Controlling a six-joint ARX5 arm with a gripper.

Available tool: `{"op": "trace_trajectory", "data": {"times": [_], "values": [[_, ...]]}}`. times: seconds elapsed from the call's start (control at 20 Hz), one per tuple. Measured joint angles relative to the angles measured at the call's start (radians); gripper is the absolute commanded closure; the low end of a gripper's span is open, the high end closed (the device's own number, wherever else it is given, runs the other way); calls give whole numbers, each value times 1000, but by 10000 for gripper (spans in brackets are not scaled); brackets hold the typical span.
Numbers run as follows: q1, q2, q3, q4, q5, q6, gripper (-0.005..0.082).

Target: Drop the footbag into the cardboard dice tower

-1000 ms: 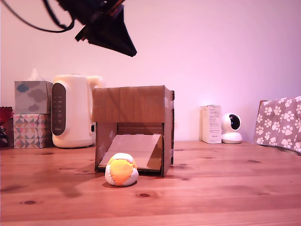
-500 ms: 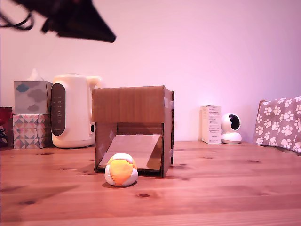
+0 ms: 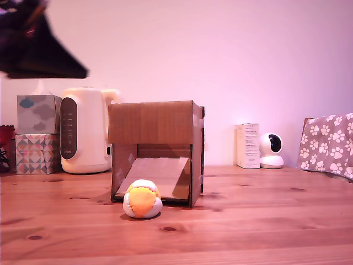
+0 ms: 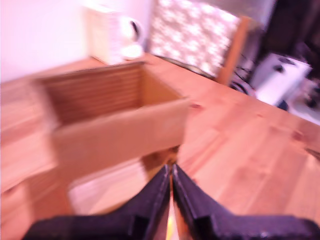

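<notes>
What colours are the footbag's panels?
Orange and white panels on the footbag, best seen in the exterior view.

In the exterior view the gripper (image 3: 38, 55) is a dark blur cut off by the top and left edges, its jaws impossible to read. The wrist view is motion-smeared: the cardboard dice tower (image 4: 115, 120) has soft edges, and only an orange sliver shows between the near-touching fingers (image 4: 150, 197).
</notes>
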Motion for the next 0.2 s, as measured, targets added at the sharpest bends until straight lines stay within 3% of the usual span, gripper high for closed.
{"op": "trace_trajectory", "data": {"times": [0.2], "values": [[9, -119, -109, -39, -20, -63, 788]]}}
